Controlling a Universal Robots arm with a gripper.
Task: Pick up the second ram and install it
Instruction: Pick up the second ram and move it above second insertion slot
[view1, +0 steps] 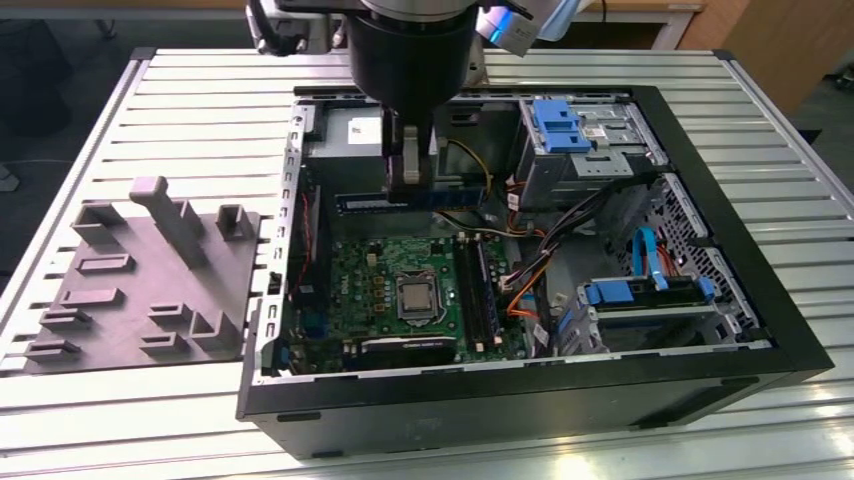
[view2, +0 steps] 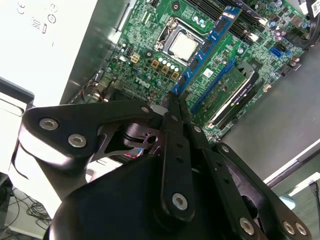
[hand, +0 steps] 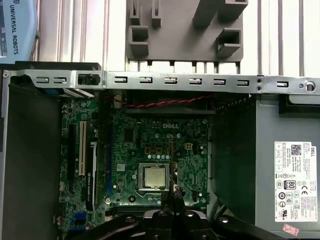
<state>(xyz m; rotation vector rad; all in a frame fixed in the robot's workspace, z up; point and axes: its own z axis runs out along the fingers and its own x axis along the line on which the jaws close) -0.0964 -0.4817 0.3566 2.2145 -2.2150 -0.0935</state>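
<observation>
The second ram (view1: 407, 200) is a thin dark blue-green stick hanging level above the motherboard (view1: 380, 265), inside the open computer case. My gripper (view1: 408, 172) is shut on its middle from above. In the second wrist view the ram (view2: 207, 47) runs out from between the fingertips (view2: 173, 107) over the board, near the CPU socket (view2: 182, 46). In the first wrist view the ram (hand: 171, 160) shows edge-on as a thin line above my gripper (hand: 172, 197). The memory slots (view1: 478, 290) lie toward the exterior view's right of the CPU socket (view1: 416, 297).
The black case wall (view1: 534, 395) rings the work area. Blue drive cages (view1: 567, 130) and orange and black cables (view1: 534, 270) crowd the exterior view's right. An expansion card (view1: 400, 350) sits low on the board. The grey holder tray (view1: 147, 280) lies outside the case.
</observation>
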